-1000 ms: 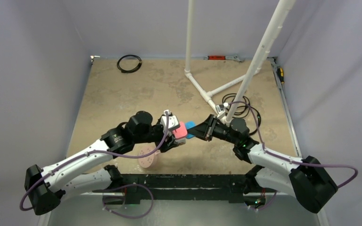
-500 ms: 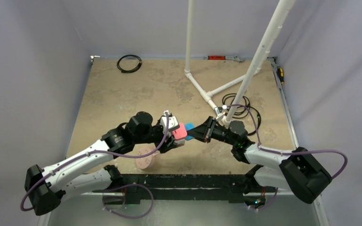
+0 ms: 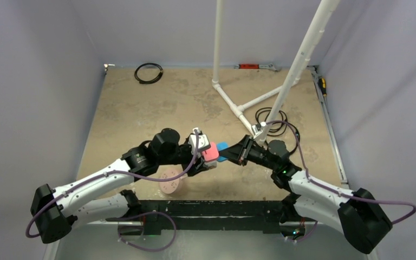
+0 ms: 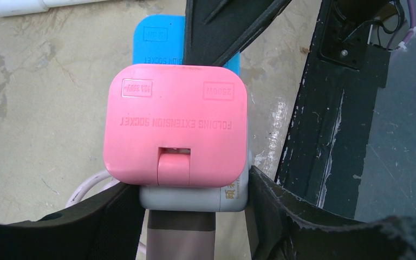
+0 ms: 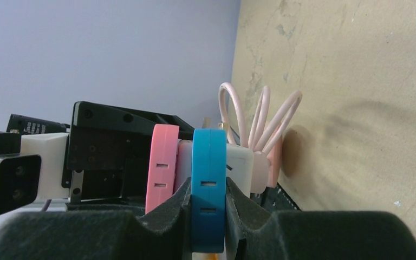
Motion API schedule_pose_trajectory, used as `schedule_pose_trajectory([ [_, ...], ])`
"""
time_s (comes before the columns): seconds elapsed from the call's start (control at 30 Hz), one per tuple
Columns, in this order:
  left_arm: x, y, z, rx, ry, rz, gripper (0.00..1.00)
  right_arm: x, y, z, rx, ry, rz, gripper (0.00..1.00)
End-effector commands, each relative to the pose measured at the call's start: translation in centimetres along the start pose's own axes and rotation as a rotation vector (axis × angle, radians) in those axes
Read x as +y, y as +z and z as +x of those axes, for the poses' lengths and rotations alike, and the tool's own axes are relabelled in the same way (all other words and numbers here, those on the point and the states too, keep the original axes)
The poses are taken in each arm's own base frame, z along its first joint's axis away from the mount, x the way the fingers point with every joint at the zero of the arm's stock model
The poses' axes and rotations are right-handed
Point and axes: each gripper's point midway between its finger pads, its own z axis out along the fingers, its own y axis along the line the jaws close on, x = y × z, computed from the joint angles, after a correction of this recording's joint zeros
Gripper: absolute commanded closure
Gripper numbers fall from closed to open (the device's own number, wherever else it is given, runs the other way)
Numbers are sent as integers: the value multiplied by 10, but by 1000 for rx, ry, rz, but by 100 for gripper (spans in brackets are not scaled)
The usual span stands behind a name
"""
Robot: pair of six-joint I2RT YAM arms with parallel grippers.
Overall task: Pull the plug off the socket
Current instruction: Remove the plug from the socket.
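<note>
Tug-of-war in the air, over the middle of the bench, towards its near edge
Left tool clamps the socket, pink plug seated on it; right tool pinches the blue piece; pull straight apart, no twisting.

Overall light: soft and even, coming from above; no hard glare in the top view.
Table: evenly lit, with only faint, diffuse shadows under the arms.
Left wrist view: bright and crisp on the pink plug — its raised lettering is readable, with a mild sheen on its face.
Socket: greyer, in the plug's shade.
Near edge: the fingers of the left gripper are dark and soft-edged.
Right wrist view: blue plug sharp; the fingers of the right gripper are black and nearly featureless.
Shadow: a broad soft band on the table right of the pink cable.
Wall: flat bluish tone, no detail.
</note>
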Motion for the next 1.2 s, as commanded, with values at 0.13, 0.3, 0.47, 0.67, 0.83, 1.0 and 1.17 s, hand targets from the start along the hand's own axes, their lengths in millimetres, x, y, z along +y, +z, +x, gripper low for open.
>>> schedule_pose_trajectory([
  [0.13,16,1,-17,-23,35,-96,100,48,-6,-7,-22,-72,-120,100],
  [0.3,13,2,-16,-12,47,-91,100,47,-6,-8,-28,-73,-116,100],
  [0.47,6,-5,-26,-62,53,-60,100,26,-3,-12,-54,-73,-49,100],
  [0.67,5,-13,-36,-114,45,-75,100,-12,0,-9,-56,-60,45,100],
  [0.83,5,-11,-34,-105,43,-67,100,-17,0,-8,-58,-48,41,100],
  [1.0,3,-9,-32,-99,42,-50,100,-3,2,-9,-49,-54,9,100],
  [1.17,8,0,-20,-47,42,-67,100,24,0,-9,-31,-44,-75,100],
])
